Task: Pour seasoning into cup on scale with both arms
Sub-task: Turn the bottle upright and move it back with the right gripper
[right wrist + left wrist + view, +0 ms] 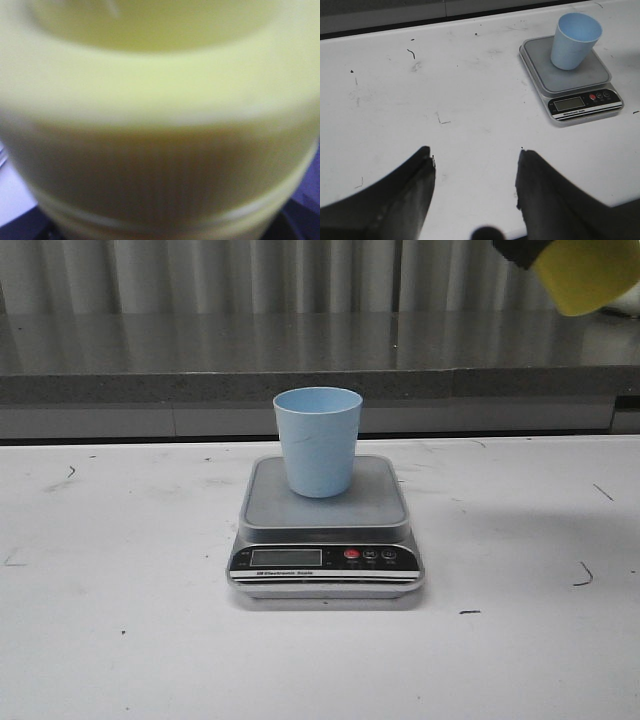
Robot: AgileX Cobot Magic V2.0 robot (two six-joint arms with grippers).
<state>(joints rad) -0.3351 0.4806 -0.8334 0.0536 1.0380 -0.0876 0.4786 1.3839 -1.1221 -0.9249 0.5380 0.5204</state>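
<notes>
The pale blue cup stands upright on the steel plate of the silver scale, set toward the back of the plate and roughly centred across it, its mouth open and nothing visible inside from the front view. The scale sits near the middle of the white table, its black front panel, small display and red button facing the camera. High at the top right corner of the front view, well apart from the cup and above it, a rounded yellow end of the seasoning bottle shows, with a bit of black gripper hardware against it at its left edge — the rest is cut off by the frame. In the right wrist view the bottle fills nearly everything, a blurred yellow body with a ribbed band, so close that the right gripper's fingers cannot be made out; whether it clamps the bottle cannot be told for certain. The left gripper hovers over bare table, its two dark fingers spread wide with nothing between them — the scale and cup lie well off from it.
</notes>
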